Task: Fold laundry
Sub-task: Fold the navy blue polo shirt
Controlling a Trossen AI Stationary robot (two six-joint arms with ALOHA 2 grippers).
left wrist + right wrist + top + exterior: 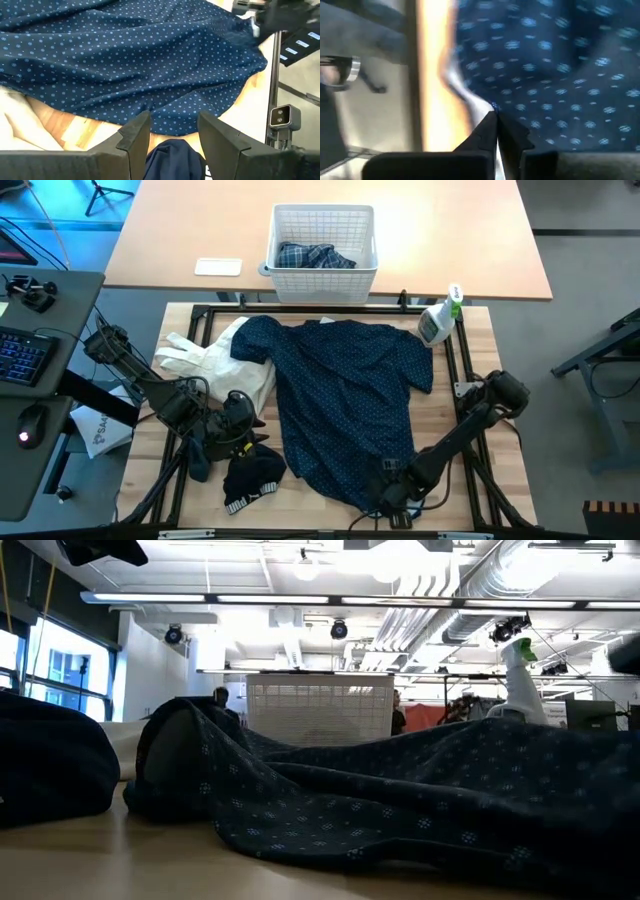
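Laundry covers most of your wooden table [480,360]: the navy shirt with tiny white dots [345,395] lies spread across the middle, one sleeve reaching toward the white and green spray bottle [440,318] at the far right corner. Beside it on the left you have a cream cloth piece [215,360], partly tucked under the navy shirt's edge. Near the front left sit two small dark pieces: a dark grey one [198,455] and a black one with a white-striped edge [252,477].

Your right gripper [495,122] is down at the shirt's front hem, close to the table's front edge, and its fingers are pressed together on a pinch of the dotted fabric (the right wrist view shows the hem pulled up into a small peak at the tips). Your left gripper [172,131] sits at the left of the shirt, jaws standing partly apart, with nothing between them.

The blue-and-white plaid shirt [315,256] is crumpled inside the white lattice plastic basket [322,280] on the far tan table.
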